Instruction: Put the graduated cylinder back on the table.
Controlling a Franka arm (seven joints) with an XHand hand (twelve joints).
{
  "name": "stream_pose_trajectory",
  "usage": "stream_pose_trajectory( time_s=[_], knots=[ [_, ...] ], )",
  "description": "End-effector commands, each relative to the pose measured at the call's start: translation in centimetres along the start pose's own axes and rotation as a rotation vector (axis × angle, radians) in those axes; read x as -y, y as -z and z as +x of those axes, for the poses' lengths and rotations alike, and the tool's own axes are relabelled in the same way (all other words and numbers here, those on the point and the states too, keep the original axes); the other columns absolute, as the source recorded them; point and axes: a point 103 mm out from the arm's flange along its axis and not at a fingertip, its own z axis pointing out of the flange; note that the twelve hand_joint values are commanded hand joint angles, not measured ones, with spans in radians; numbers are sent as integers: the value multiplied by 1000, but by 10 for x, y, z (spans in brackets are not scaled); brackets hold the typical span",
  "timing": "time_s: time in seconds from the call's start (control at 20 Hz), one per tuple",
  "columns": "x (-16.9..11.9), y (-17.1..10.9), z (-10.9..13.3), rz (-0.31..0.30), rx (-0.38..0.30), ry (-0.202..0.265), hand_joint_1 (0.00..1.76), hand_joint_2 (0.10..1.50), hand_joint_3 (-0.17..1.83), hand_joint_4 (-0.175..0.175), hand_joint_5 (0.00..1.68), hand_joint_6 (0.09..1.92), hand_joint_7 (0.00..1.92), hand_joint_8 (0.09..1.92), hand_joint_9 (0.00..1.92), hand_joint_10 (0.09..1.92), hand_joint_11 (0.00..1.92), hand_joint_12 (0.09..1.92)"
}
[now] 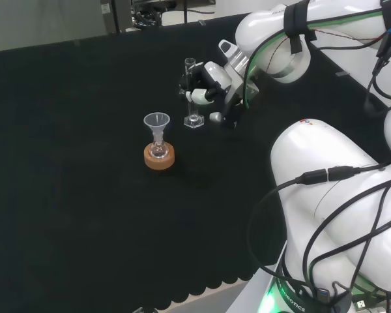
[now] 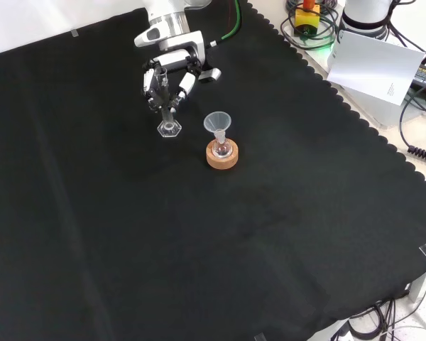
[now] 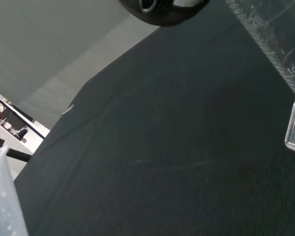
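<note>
Front view, left to right: hand (image 2: 172, 77) curling its fingers round the graduated cylinder (image 2: 166, 114), keeping it upright with its hexagonal base held above the black cloth (image 2: 199, 249); clear funnel (image 2: 217, 126) sitting in a small flask on a cork ring (image 2: 222, 156) just beside.

One graduated cylinder (image 1: 191, 91), one funnel (image 1: 156, 121), one small flask (image 1: 158, 150) and one cork ring (image 1: 159, 158).

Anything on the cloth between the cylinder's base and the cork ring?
No: between the graduated cylinder and the cork ring the front view shows bare black cloth.
</note>
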Motion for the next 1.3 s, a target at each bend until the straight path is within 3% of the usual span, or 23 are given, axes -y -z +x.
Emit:
stream_pose_trajectory(
  time_s=[0.05,0.65,0.75,0.8,0.85,0.95,1.05,1.15,1.3],
  knots=[
    [2,-3,-3,-4,-10,-3,1237,1083,16,21,1030,1011,1062,836,1378,87,1155,736],
    [6,-12,-9,21,-34,-6,1209,1139,8,31,926,1136,947,1042,1326,87,1067,835],
    [6,-13,-9,28,-38,-6,1226,1162,6,-103,873,1171,900,1139,1312,87,1042,866],
    [6,-14,-9,33,-38,-5,1229,1171,5,-139,854,1188,882,1171,1304,87,1030,880],
    [6,-14,-8,41,-34,-4,1230,1179,4,-158,837,1206,865,1199,1291,87,1017,893],
    [5,-13,-7,55,-28,-4,1166,1188,2,-172,833,1215,878,927,1267,87,993,918],
    [4,-13,-7,71,-24,-7,1142,1183,-1,-175,846,1197,904,738,1254,87,994,930],
    [4,-12,-6,88,-14,-9,1136,1180,-2,-175,852,1186,890,672,1240,87,988,947],
    [4,-12,-4,104,0,-14,1194,1139,-44,-81,819,837,831,625,1185,87,874,1023]
  ],
)
